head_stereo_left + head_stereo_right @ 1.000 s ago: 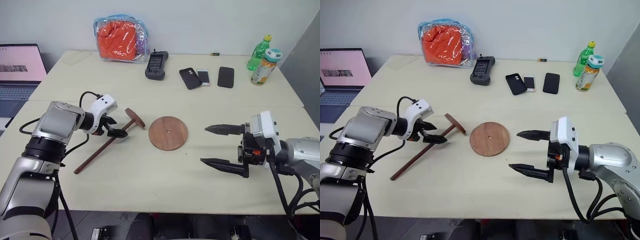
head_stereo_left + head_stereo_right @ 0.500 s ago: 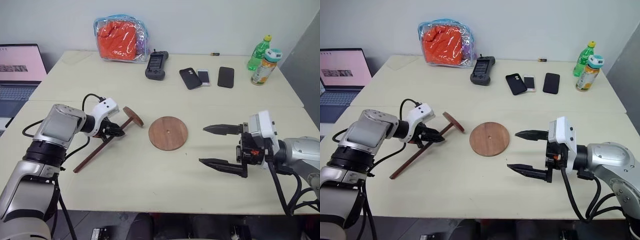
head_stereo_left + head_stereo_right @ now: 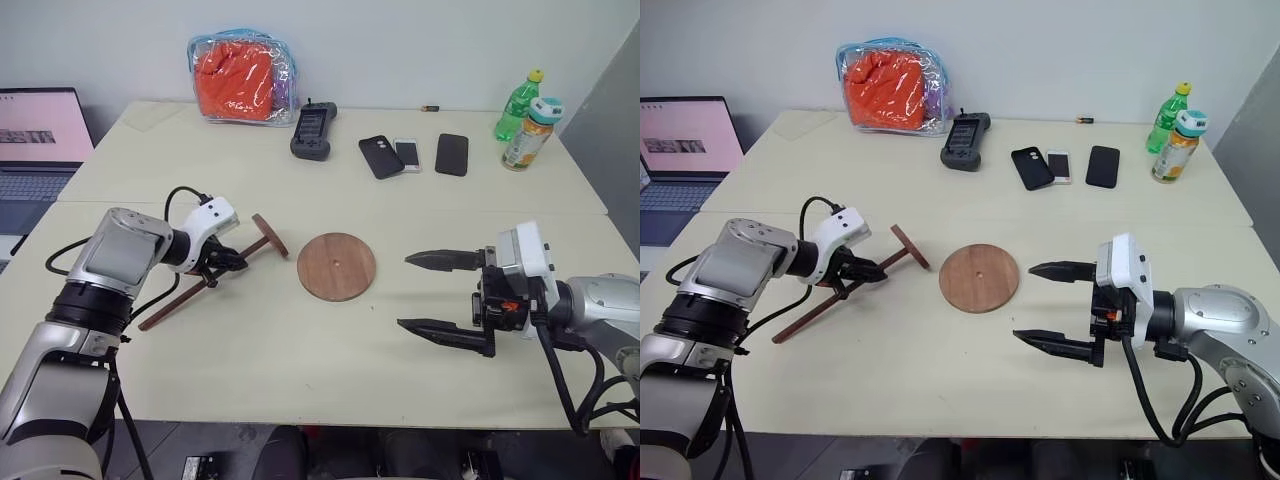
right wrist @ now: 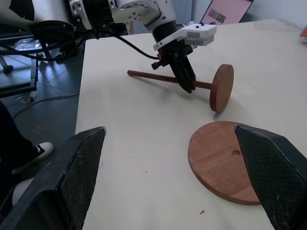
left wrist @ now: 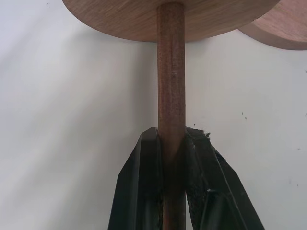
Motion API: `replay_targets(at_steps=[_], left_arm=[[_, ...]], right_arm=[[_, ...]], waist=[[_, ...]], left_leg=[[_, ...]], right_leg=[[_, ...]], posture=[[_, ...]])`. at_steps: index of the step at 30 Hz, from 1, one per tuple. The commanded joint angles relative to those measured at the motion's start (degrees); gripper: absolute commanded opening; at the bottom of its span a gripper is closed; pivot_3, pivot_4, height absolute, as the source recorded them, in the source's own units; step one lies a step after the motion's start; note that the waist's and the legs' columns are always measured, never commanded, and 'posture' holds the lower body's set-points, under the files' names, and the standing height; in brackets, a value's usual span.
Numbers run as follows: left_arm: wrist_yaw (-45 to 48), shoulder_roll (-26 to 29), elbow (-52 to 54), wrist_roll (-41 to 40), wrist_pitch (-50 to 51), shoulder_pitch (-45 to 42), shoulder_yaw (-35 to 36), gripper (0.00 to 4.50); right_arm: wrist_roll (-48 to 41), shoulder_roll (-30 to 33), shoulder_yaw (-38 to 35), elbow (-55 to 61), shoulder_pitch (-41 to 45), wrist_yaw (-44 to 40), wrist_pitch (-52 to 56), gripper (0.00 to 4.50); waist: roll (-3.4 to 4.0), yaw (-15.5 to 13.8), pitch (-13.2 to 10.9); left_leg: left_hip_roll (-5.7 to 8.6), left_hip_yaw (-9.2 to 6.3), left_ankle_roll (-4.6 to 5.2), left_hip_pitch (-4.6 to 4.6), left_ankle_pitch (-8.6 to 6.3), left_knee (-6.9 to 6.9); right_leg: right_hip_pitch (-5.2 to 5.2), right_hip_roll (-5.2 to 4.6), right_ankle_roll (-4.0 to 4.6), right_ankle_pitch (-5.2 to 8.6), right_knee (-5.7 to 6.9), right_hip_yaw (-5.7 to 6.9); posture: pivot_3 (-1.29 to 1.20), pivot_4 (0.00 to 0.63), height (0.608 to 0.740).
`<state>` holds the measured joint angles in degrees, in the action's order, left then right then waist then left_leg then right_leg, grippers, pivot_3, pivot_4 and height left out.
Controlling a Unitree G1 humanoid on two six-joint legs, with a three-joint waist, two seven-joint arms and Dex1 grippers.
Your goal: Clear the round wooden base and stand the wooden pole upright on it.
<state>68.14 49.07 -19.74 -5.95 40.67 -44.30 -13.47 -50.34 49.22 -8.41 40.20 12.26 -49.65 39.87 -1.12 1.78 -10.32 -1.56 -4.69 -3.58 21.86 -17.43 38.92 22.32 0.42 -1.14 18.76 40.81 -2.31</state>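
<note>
Watching the left gripper (image 3: 232,263): its two fingers are pinching the wooden pole (image 3: 200,288) partway along the shaft, near the small disc end, which is tilting on edge beside the round wooden base (image 3: 337,266). I am seeing the base lying flat and bare mid-table (image 3: 300,380), centre hole showing. The right gripper (image 3: 432,293) is hovering to the base's right, fingers spread wide, holding nothing. Noting containers at the far edge: a clear zip pouch (image 3: 240,76) holding something orange, plus a green bottle (image 3: 518,104) and a labelled bottle (image 3: 531,133) standing together, both capped; I cannot tell their contents.
</note>
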Motion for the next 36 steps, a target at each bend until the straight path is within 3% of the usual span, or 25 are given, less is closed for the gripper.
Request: replay_targets(at_steps=[1,5,16,21,26,36], left_arm=[[-2.23,-4.67,4.72,-9.39,-6.42,-1.94,13.04,0.28],[-7.72,-13.96,9.94,-17.44,-7.59,-2.73,21.17,0.28],[-21.51,-32.62,11.68,-15.24,-25.58,-2.38,19.26,0.28],[-25.06,-40.29,11.45,-17.55,-31.96,-0.53,20.31,0.28],[-22.95,-42.70,12.19,-19.91,-33.01,2.09,18.86,0.28],[-22.06,-42.00,9.09,-18.18,-37.94,5.36,18.12,0.28]], right_arm=[[-1.39,1.43,-2.77,1.64,0.27,0.41,0.04,4.50],[-1.23,2.35,-4.20,1.49,0.10,1.16,0.29,4.50],[2.29,3.33,-6.38,3.49,-2.29,5.12,-0.70,4.50],[7.66,0.60,-4.92,6.05,-4.44,10.15,-2.99,4.50],[9.94,-2.91,-2.83,8.08,-4.84,14.40,-3.61,4.50],[13.84,-5.84,2.16,10.33,-6.64,17.64,-3.95,4.50]], waist=[[0.00,-0.23,0.00],[-0.04,-0.68,0.01],[-0.05,-0.47,0.01],[-0.08,-0.68,0.01],[-0.08,-0.35,0.02],[-0.08,-0.33,0.02]], left_leg=[[-0.02,0.00,0.00,0.00,0.00,0.01],[-0.03,-0.03,-0.01,0.06,0.01,0.07],[0.05,0.07,-0.02,0.03,0.01,0.06],[0.08,0.10,-0.02,0.05,0.01,0.07],[0.11,0.12,-0.03,-0.02,0.02,0.05],[0.12,0.11,-0.20,-0.02,0.12,0.05]], right_leg=[[0.00,-0.01,0.00,0.00,-0.01,0.00],[-0.04,-0.42,0.00,0.00,-0.04,0.05],[-0.05,-0.45,-0.01,-0.01,-0.05,-0.02],[-0.07,-0.46,-0.02,-0.01,-0.07,-0.06],[-0.07,-0.37,-0.02,-0.01,-0.02,-0.08],[-0.08,-0.21,-0.02,-0.01,-0.04,-0.08]], posture=[[0.00,0.150,0.740],[0.00,0.150,0.740],[0.00,0.150,0.740],[0.00,0.150,0.740],[0.00,0.150,0.740],[0.00,0.150,0.740]])
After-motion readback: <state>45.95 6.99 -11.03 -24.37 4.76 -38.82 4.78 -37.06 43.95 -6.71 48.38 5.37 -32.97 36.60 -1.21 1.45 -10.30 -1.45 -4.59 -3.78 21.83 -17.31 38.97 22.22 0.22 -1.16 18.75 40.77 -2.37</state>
